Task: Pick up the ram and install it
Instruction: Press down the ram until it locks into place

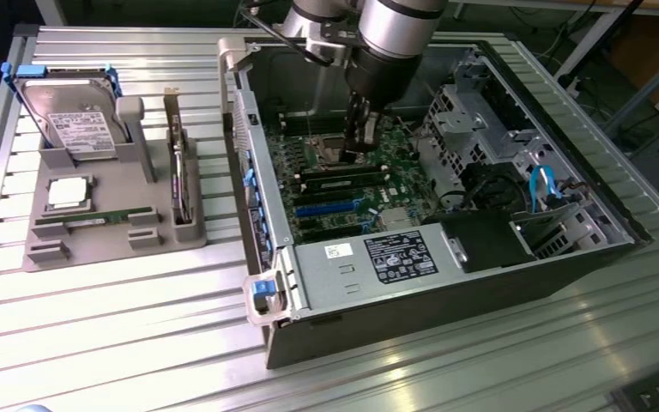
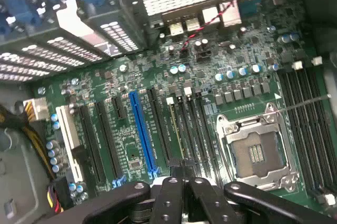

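The ram is a thin green stick standing on edge in a black slot of the motherboard, just beside the bare CPU socket. In the wrist view the ram shows edge-on as a thin line, running from a white latch toward my fingertips. My gripper reaches down into the open computer case over the socket and the slots. Its black fingers are shut together, and the gripper hangs over one end of the stick. I cannot tell whether they touch it.
A grey tray at the exterior view's left holds a hard drive, a chip, a second green stick and an expansion card on edge. Case walls, drive cages, cables and the power supply ring the board. A blue slot lies near the ram.
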Controlling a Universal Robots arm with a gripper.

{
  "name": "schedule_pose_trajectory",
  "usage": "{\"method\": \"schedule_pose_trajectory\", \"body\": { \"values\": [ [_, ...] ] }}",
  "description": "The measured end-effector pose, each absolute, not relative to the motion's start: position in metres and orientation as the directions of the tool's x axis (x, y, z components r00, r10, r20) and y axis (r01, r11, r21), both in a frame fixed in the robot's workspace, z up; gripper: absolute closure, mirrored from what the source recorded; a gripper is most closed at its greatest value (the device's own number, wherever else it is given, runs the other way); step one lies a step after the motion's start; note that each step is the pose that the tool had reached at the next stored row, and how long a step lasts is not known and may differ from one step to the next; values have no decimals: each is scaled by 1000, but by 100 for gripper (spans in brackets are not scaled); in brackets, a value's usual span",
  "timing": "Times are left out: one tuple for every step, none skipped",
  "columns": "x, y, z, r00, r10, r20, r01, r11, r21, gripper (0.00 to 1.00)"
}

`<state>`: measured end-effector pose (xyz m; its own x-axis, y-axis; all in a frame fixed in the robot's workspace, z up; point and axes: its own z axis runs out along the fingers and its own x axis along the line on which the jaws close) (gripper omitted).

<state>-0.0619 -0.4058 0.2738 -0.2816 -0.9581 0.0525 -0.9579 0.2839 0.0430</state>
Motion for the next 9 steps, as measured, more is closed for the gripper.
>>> {"method": "schedule_pose_trajectory", "body": {
  "values": [
    [-62,-406,274,-299,-953,53,-953,301,43,89],
    [-62,-406,274,-311,-949,53,-949,313,43,89],
    [-62,-406,274,-325,-944,53,-944,328,43,89],
    [-62,-406,274,-339,-939,53,-939,341,43,89],
    [-62,-406,274,-353,-934,53,-934,355,43,89],
    [-62,-406,274,-366,-929,53,-929,368,43,89],
    [-62,-406,274,-378,-924,53,-924,381,43,89],
    [-62,-406,274,-394,-918,53,-917,396,43,89],
    [-62,-406,274,-407,-912,53,-911,409,43,89]
  ]
}}
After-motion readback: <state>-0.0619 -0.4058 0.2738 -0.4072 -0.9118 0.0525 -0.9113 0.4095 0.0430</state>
